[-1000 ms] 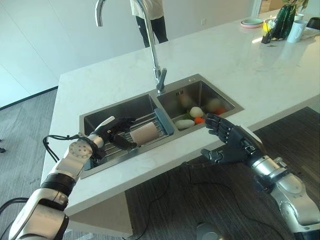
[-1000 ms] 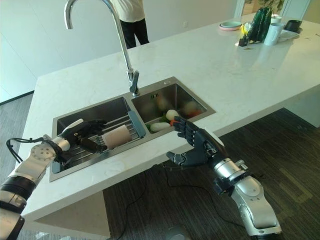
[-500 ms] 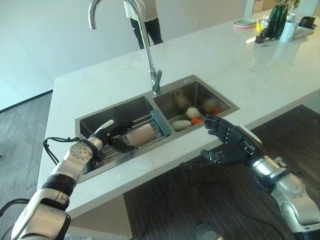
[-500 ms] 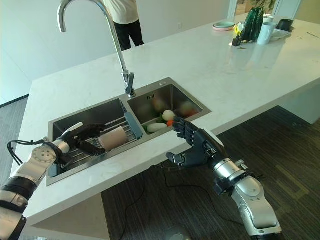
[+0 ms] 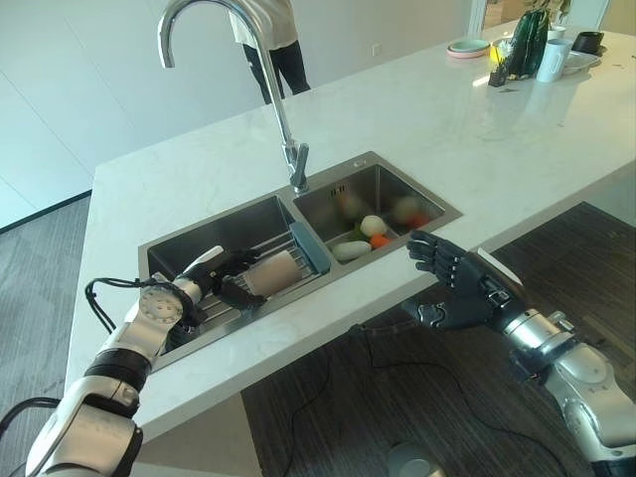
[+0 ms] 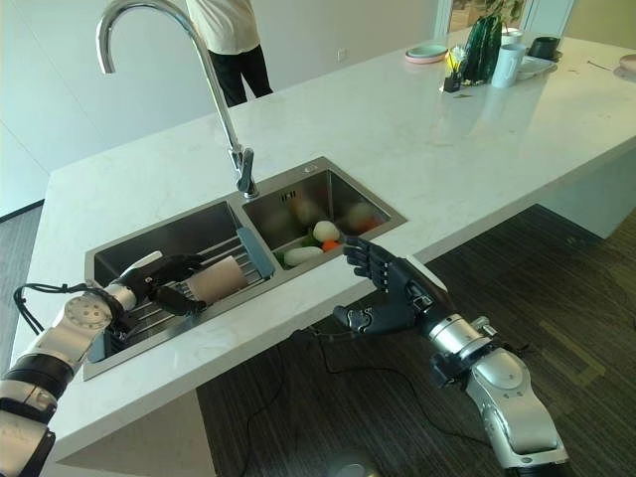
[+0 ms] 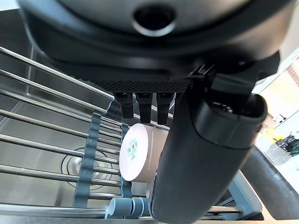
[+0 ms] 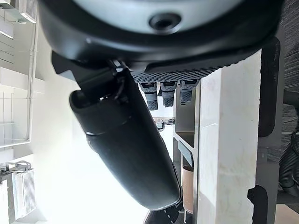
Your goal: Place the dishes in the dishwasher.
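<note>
Reaching into the left basin of the sink [image 5: 412, 228], the left hand [image 5: 221, 276] sits left of centre in the left eye view, fingers and thumb open around a pale pink cup [image 5: 270, 273] lying on its side on the wire rack [image 5: 298, 260]. The left wrist view shows the cup's [image 7: 140, 158] base facing the camera, fingers above, thumb across the front — the grip isn't closed yet.

Risks, as a judgement:
- Cup is round and lying down; a loose wrap could let it roll along the rack bars or slip out on lift.
- Rack looks like it just rests across the basin; a snagged fingertip could drag it.
- Tall faucet [image 5: 234, 60] stands just behind the basin — a high lift could hit it.

Right hand [image 5: 455, 293] hangs lower right, off the counter [image 5: 477, 129] edge over the floor, fingers loosely spread, holding nothing.

Containers: left basin holds rack plus cup; right basin holds vegetables [image 5: 368, 234] — pale, green and orange pieces. Far upper right of the counter: a plate [image 5: 467, 46], a mug [image 5: 551, 59], more items too small to identify. A person [image 5: 268, 40] stands at top centre beyond the counter.
</note>
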{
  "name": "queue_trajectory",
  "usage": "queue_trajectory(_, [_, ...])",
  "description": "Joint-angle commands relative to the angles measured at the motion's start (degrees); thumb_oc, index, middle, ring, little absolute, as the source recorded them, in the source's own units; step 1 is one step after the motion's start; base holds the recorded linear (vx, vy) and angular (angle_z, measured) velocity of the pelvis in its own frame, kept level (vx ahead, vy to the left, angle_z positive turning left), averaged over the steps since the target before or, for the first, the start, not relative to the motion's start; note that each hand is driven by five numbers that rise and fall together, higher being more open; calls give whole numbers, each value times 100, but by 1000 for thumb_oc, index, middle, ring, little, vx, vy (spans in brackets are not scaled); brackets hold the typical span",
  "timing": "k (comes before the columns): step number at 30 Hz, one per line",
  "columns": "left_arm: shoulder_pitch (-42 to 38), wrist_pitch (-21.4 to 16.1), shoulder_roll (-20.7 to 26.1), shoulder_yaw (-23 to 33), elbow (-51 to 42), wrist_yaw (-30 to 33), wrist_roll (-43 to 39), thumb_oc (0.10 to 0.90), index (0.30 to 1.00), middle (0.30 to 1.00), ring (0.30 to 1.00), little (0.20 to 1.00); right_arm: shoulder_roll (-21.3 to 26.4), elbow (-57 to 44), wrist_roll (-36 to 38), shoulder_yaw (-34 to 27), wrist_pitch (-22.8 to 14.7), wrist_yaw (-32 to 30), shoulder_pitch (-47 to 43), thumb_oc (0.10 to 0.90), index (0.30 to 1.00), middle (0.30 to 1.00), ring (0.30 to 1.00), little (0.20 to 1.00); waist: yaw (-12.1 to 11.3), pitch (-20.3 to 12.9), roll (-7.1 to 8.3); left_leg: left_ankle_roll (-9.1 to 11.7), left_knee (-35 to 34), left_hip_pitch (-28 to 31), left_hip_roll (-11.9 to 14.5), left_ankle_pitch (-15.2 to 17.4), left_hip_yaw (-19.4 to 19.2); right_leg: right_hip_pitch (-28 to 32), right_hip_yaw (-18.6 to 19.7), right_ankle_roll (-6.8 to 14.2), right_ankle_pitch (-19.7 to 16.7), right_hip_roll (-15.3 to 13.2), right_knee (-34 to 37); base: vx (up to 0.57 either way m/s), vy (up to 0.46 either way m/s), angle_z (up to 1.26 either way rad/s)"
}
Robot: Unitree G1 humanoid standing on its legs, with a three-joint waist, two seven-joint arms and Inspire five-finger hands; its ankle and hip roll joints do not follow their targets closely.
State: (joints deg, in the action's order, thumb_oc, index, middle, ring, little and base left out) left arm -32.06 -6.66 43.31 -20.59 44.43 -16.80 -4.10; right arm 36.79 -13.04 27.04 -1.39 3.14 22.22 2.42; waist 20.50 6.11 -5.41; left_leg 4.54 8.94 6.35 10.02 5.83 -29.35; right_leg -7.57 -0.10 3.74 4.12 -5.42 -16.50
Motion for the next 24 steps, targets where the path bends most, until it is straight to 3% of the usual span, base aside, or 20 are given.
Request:
queue_trajectory(1, [-731, -342, 50, 548, 132, 382, -78, 800, 900, 900, 900, 900, 170, -583, 106, -412, -436, 49, -405, 800, 900, 900, 900, 900, -44, -390, 42, 10, 824, -176, 441, 934, 449, 269, 34, 741, 615, -398, -69, 0, 0, 0])
queue_trajectory(24, [-778, -67, -10, 597, 695, 497, 9, 800, 900, 900, 900, 900, 297, -684, 111, -416, -320, 253, -372, 800, 900, 900, 900, 900, 134, -415, 85, 1, 824, -81, 458, 948, 272, 226, 170, 755, 584, -332, -69, 21, -6, -6])
